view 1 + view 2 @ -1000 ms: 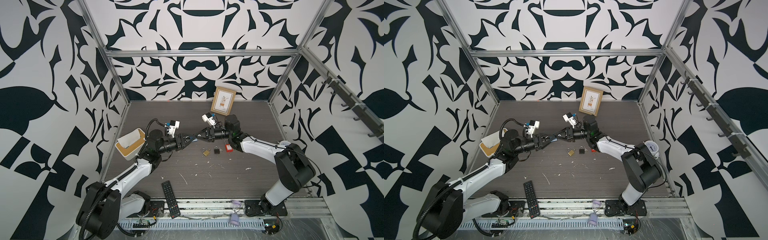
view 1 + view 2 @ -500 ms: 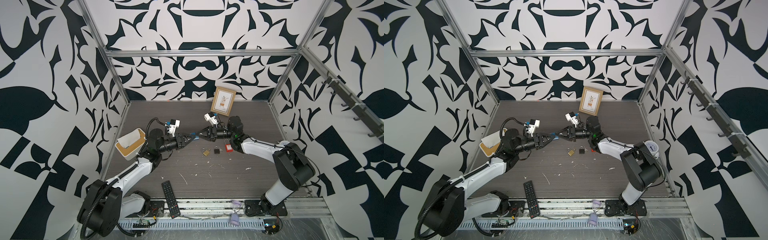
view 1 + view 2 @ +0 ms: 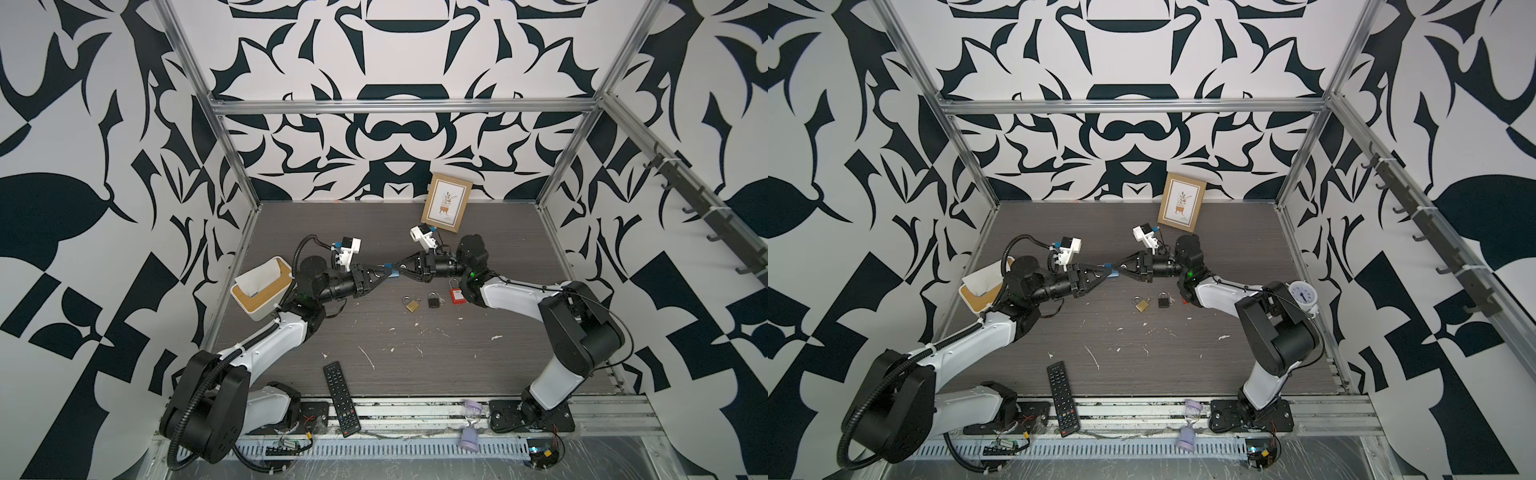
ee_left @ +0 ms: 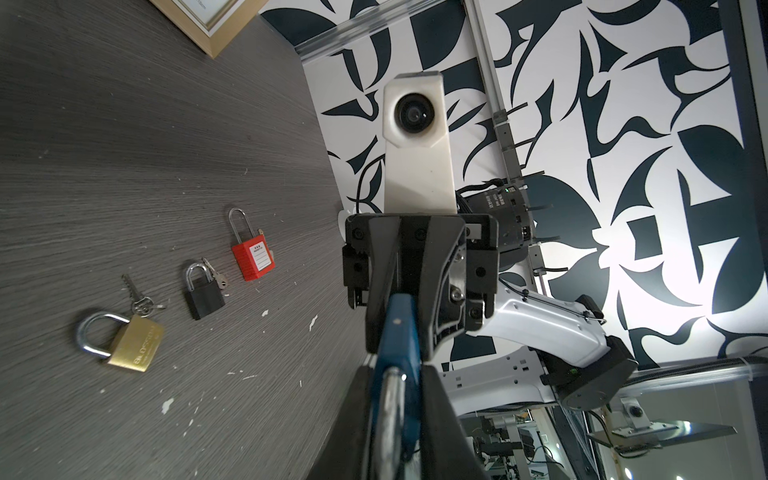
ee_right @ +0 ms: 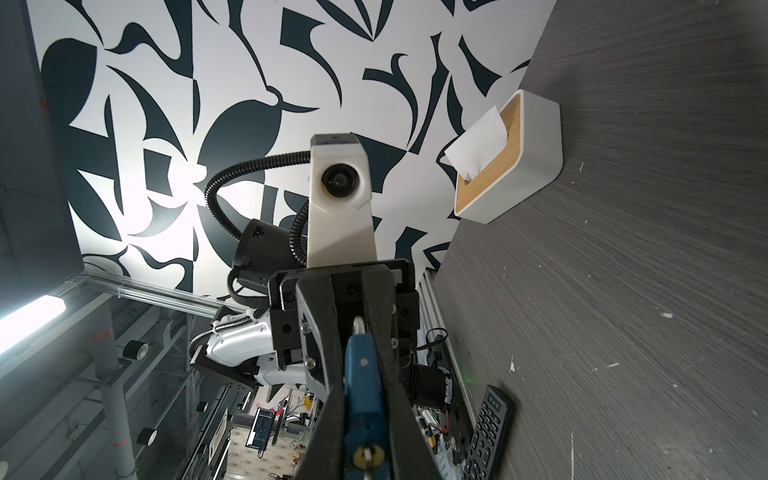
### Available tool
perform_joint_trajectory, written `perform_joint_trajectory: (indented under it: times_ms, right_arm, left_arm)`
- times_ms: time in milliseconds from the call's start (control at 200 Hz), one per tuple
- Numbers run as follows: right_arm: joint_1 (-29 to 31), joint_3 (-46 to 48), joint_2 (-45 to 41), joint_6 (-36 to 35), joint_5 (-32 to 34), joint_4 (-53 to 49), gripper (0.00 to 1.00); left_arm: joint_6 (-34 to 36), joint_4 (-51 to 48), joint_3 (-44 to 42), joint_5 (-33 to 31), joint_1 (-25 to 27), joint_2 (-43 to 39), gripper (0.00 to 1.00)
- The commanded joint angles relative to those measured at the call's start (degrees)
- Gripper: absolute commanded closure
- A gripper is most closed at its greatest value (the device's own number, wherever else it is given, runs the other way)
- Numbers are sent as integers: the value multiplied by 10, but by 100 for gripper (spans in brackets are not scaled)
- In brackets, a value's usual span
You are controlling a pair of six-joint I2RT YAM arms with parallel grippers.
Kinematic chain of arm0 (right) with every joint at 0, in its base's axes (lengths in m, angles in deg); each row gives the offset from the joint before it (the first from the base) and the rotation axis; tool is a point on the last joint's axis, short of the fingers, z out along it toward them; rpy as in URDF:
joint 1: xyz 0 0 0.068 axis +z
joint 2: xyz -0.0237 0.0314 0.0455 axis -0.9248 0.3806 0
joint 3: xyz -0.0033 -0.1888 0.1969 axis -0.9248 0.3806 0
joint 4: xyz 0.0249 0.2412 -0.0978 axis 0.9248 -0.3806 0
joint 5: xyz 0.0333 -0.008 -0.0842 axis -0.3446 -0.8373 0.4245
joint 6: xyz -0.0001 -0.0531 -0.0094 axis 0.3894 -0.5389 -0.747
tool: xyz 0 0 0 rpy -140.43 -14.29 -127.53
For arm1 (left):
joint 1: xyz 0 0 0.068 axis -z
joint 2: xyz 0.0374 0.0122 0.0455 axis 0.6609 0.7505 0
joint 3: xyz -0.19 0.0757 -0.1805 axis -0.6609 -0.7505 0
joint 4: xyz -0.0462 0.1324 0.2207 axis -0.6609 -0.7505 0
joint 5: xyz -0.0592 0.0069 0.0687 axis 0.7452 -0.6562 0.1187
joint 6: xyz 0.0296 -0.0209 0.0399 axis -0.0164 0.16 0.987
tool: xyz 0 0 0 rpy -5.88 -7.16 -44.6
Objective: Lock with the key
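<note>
**Item 1. Left claw** [image 3: 385, 273]: clenched on the silver shackle end of the blue padlock [image 4: 400, 332], one finger pressed to each side.

**Item 2. Right claw** [image 3: 400, 272]: clenched on the key in the same padlock at the opposite end. The two claws meet tip to tip, nearly level.

**Item 3. Blue padlock**: held in the air between the two claws, above the middle of the desk [image 3: 478, 353] and clear of its surface. A yellow metal piece [image 5: 368, 457] sits at the body's end inside the right claw. This is the keyway, with the key in it.

**Item 4. Spare locks**: three lie flat in a row on the desk, just in front of the right claw.
- Brass padlock [image 3: 412, 306], with a key bunch [image 4: 141, 303] beside its shackle.
- Black padlock [image 3: 433, 300], with a small key [image 4: 214, 272] beside it.
- Red padlock [image 3: 456, 292], nearest the right arm.

**Item 5. Container**: one white tissue box [image 5: 540, 145] with a wooden top, at the left wall beside the left arm. It holds one white tissue [image 5: 478, 145], standing up out of the slot.

**Item 6. Surroundings**:
- Picture frame [image 3: 446, 206], leaning on the back wall.
- Remote [image 3: 340, 399], at the desk's front edge with its near end over the rail.
- Purple hourglass [image 3: 471, 424], on the front rail.
- White scraps [image 3: 368, 357], scattered over the desk.
</note>
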Motion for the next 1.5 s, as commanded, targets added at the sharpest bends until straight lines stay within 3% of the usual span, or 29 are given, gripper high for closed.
perform_joint_trajectory:
  times_ms: [0, 160, 330, 605, 730, 980, 1160, 1495]
  right_arm:
    - [-5, -8, -14, 10, -2, 32, 83]
    - [-39, 12, -38, -2, 18, 15, 64]
    - [-59, 27, -69, -21, 16, -9, 58]
    - [-60, 21, -94, -59, 1, -61, 62]
    - [-59, 19, -97, -78, 1, -96, 65]
    - [-59, -1, -137, -208, 41, -271, 60]
    - [-59, -8, -131, -204, 40, -268, 58]
    - [-53, 1, -106, -144, 24, -179, 67]
  left_arm:
    - [10, 23, 4, -1, 1, -2, 100]
    - [-9, 50, 0, 2, -5, -6, 100]
    - [-31, 76, 2, 16, -14, 6, 100]
    - [-127, 245, -2, 49, -15, 88, 100]
    - [-140, 266, -3, 52, -14, 109, 100]
    - [-141, 274, -6, 54, -14, 106, 100]
    - [-142, 276, -6, 55, -15, 103, 100]
    - [-135, 270, -8, 55, -13, 103, 100]
